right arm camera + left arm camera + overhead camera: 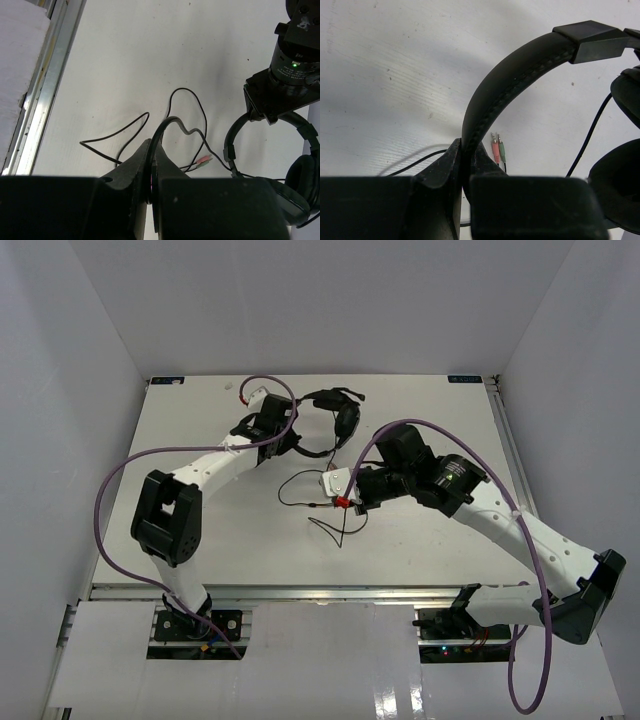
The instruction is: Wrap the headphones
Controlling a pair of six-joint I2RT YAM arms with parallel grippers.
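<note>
Left: the left pincer (465, 167) is closed tight on the padded headband (515, 80) of the headphones (338, 418), which are held at the far middle of the table (210, 540). Centre-right: the right pincer (152, 167) is clamped shut on the thin cable (170, 119), raising one bend of it. The rest of the cable and its plug (204, 160) lie in loose loops on the table, so winding appears barely begun and nearly all of it remains.

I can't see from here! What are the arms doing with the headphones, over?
Left gripper: jaws shut on headphones headband. Right gripper: jaws shut on cable. Cable lies loose, unwrapped. No obstruction seen.
</note>
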